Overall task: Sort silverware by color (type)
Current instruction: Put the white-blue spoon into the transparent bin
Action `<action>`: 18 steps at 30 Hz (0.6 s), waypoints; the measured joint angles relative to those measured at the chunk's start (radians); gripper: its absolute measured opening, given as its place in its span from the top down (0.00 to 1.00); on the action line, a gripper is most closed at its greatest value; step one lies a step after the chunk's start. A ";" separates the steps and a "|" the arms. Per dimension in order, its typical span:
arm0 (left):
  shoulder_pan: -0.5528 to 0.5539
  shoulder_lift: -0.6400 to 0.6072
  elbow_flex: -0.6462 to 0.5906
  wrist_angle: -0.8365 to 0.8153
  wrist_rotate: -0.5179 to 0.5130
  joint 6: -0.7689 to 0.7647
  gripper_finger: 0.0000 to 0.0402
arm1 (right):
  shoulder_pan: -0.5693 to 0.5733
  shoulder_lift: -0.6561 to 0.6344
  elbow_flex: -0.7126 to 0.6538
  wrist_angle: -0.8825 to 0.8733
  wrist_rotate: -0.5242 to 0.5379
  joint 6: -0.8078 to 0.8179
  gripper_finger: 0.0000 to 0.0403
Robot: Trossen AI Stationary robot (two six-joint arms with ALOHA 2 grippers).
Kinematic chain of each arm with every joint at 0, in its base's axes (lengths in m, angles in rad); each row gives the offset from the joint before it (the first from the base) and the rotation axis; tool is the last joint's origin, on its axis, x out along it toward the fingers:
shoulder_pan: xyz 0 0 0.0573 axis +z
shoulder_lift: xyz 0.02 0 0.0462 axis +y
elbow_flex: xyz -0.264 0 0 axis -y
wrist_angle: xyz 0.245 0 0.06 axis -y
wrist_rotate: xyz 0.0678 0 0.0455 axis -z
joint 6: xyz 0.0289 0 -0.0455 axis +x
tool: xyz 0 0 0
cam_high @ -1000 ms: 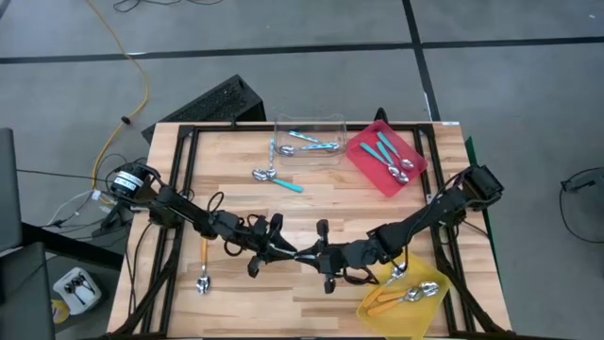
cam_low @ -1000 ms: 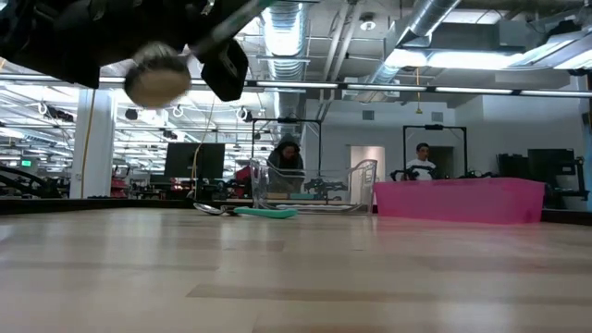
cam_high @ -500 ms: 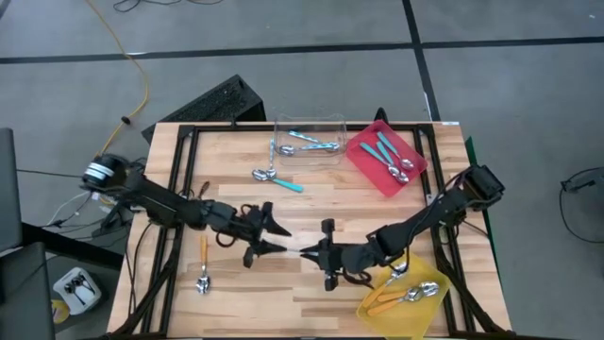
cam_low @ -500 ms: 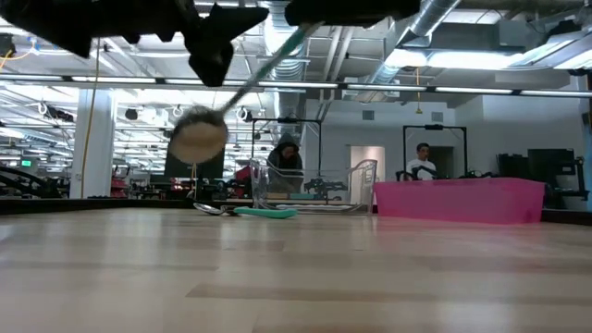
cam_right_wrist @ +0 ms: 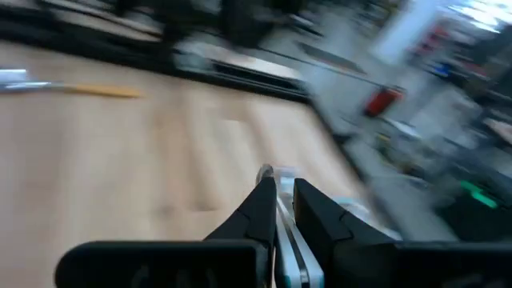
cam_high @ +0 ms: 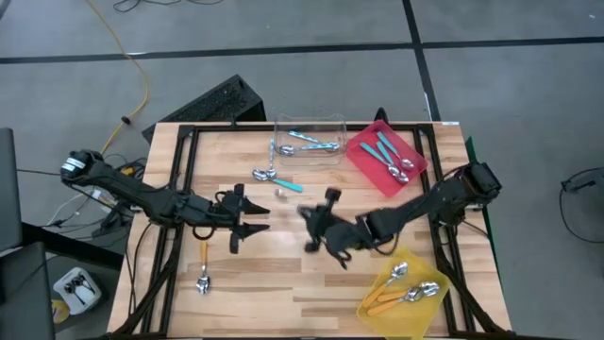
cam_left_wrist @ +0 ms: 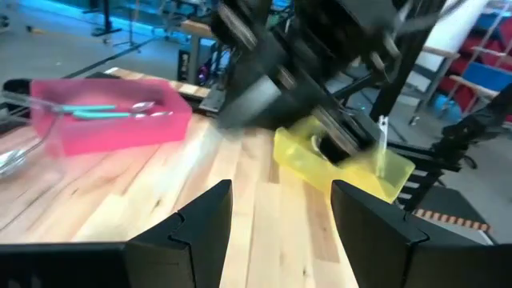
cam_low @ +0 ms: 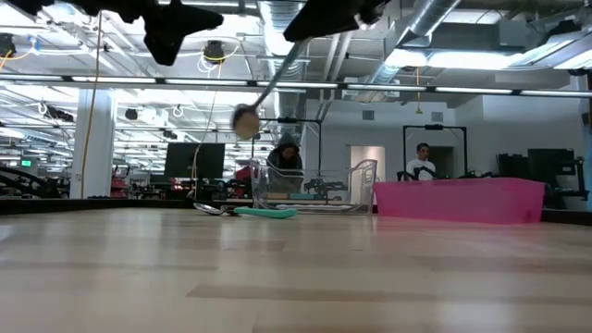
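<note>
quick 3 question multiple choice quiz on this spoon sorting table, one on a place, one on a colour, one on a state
1. The loose orange-handled spoon lies:
A. in the clear tray
B. on the bare table, by the left arm
C. in the red tray

2. The tray holding the other orange-handled spoons is:
A. red
B. clear
C. yellow

3. The right hand is:
A. open and empty
B. shut on a spoon
C. out of view

Answers:
1 B: the high view shows it on the wood, outside every tray.
2 C: they lie in the yellow tray.
3 B: its wrist view shows the fingers pinching a handle, and the low view shows the bowl in the air.
</note>
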 joint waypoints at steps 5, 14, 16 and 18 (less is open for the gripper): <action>-0.034 -0.014 0.000 -0.075 -0.072 -0.018 0.51 | -0.101 0.000 0.141 -0.252 0.051 0.106 0.87; -0.058 -0.004 0.000 -0.131 -0.153 -0.032 0.51 | -0.367 0.000 0.362 -0.571 -0.189 0.143 0.87; -0.058 -0.004 0.000 -0.148 -0.170 -0.040 0.51 | -0.439 0.000 0.398 -0.635 -0.271 0.171 0.87; -0.058 -0.004 0.000 -0.162 -0.183 -0.043 0.51 | -0.511 0.000 0.415 -0.682 -0.302 0.195 0.87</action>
